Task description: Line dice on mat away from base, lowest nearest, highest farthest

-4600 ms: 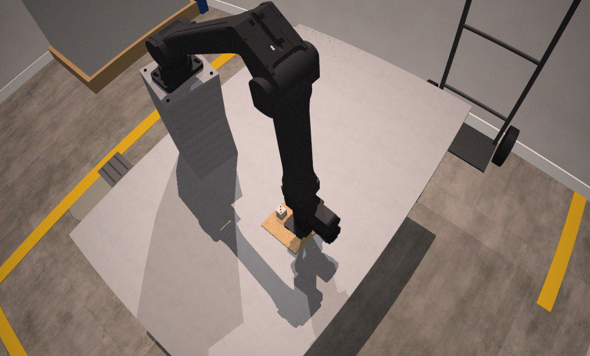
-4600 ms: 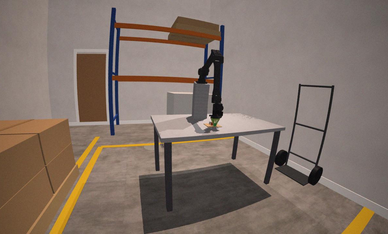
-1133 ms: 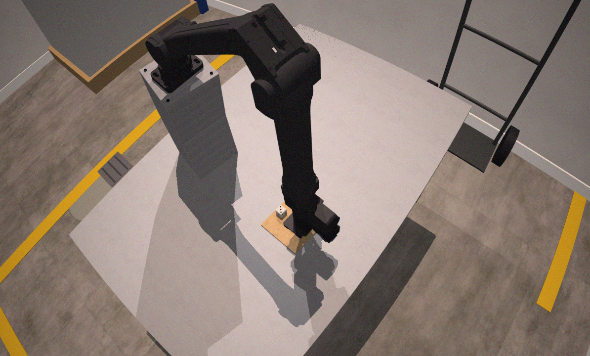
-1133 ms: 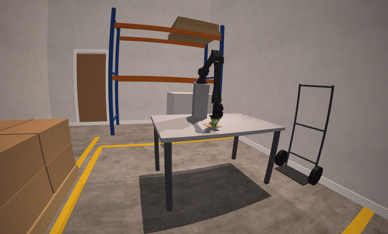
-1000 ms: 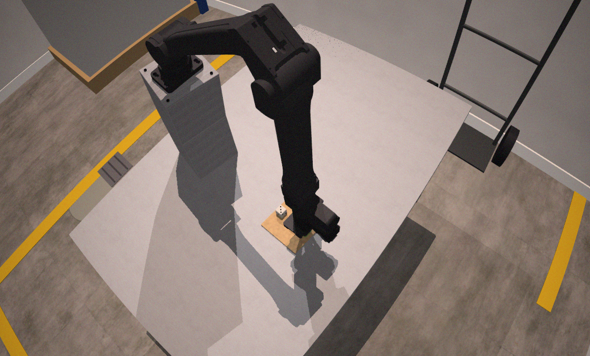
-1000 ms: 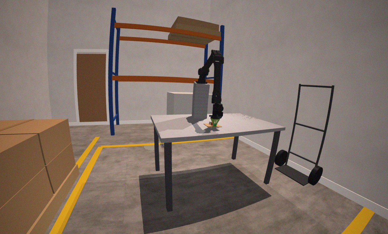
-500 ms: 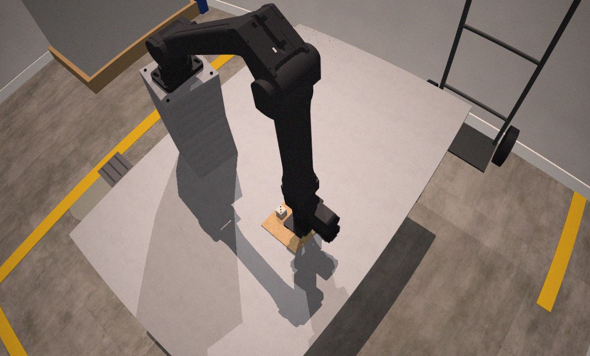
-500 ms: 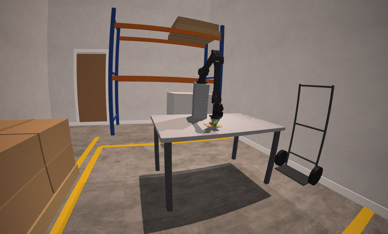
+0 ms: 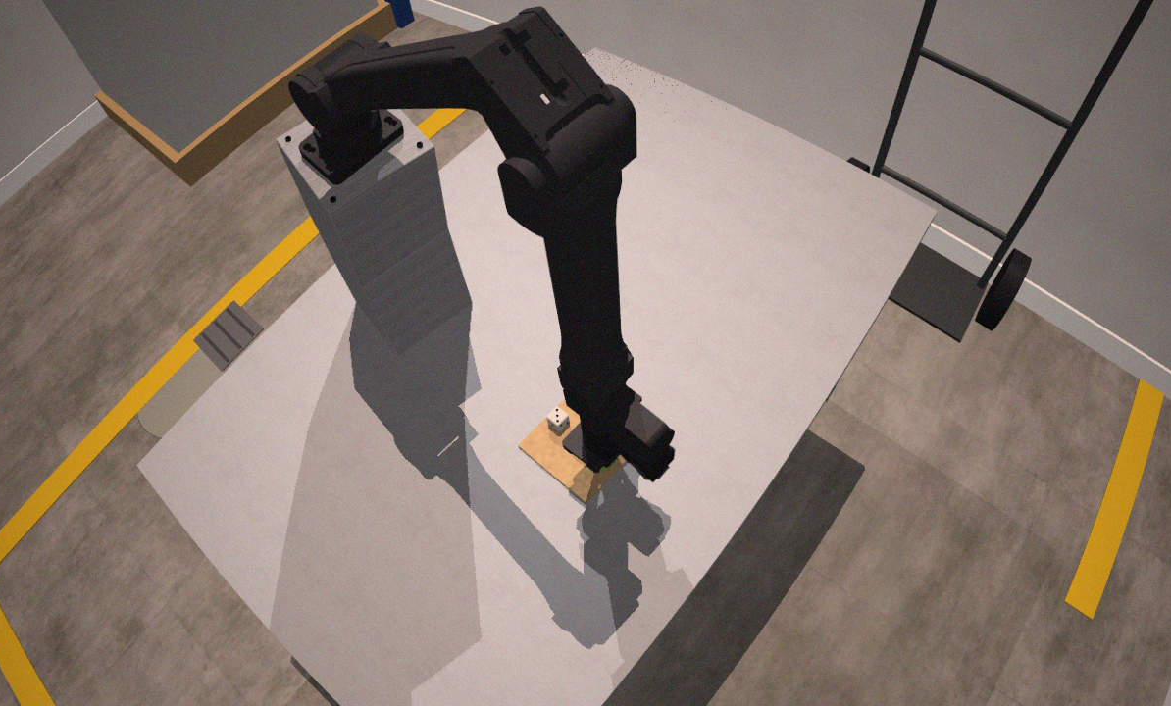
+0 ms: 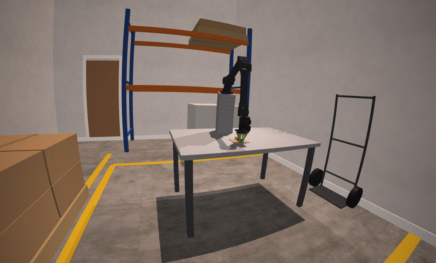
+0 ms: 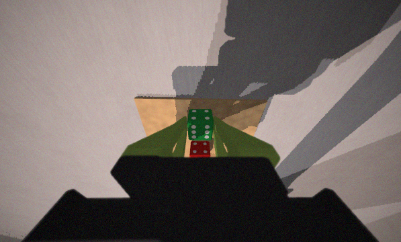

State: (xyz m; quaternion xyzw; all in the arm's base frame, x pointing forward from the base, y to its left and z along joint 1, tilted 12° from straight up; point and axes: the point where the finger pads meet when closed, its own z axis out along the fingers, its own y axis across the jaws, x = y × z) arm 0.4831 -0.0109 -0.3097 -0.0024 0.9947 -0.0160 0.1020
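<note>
The tan mat (image 11: 200,107) lies flat on the grey table; it also shows in the top view (image 9: 563,452). A green die (image 11: 200,124) sits on the mat between my green fingers, six pips on its top face. My gripper (image 11: 199,121) is low over the mat and slightly open around this die, not squeezing it. A red die (image 11: 200,148) sits just behind the green one, closer to the wrist and partly hidden by the gripper body. A white die (image 9: 558,418) stands on the mat's end nearest the base. The arm hides the other two dice in the top view.
The robot's grey pedestal (image 9: 379,219) stands at the middle of the table's back edge. The mat lies near the table's middle. A hand truck (image 9: 1002,176) stands off the table to the right.
</note>
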